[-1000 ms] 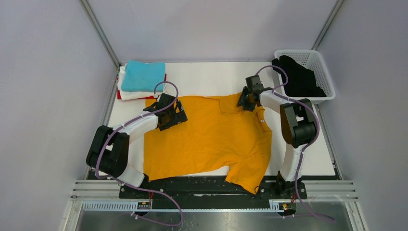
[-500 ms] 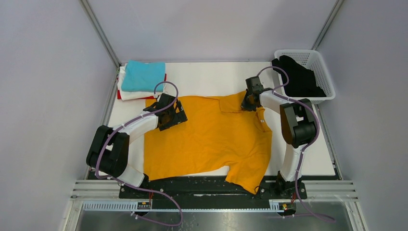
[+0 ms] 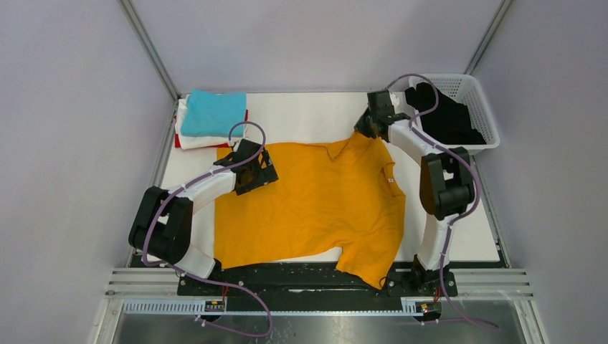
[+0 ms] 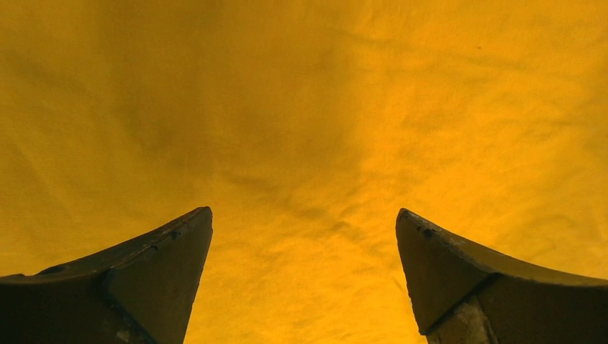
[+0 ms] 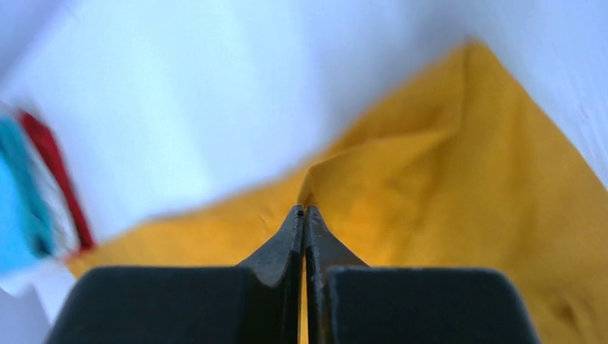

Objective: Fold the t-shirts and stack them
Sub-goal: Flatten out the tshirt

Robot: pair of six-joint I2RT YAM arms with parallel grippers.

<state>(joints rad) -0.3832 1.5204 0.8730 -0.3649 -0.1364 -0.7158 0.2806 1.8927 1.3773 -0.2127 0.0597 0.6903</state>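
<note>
A mustard-orange t-shirt (image 3: 323, 201) lies spread on the white table, collar toward the right. My right gripper (image 3: 363, 129) is shut on the shirt's far right corner near the collar and lifts it toward the back; the pinched cloth (image 5: 401, 179) shows at the fingertips in the right wrist view. My left gripper (image 3: 259, 172) is open and is over the shirt's lower body, orange cloth (image 4: 308, 129) filling its view between the spread fingers (image 4: 165, 265). A folded stack with a turquoise shirt (image 3: 213, 112) on top of white and red ones sits at the back left.
A white lattice basket (image 3: 482, 107) holding dark cloth (image 3: 444, 115) stands at the back right, close to the right arm. A metal rail runs along the near edge. Grey walls enclose the table on three sides.
My right gripper has moved back and up with the shirt's corner, pulling the cloth toward the rear. The left gripper has not moved.
</note>
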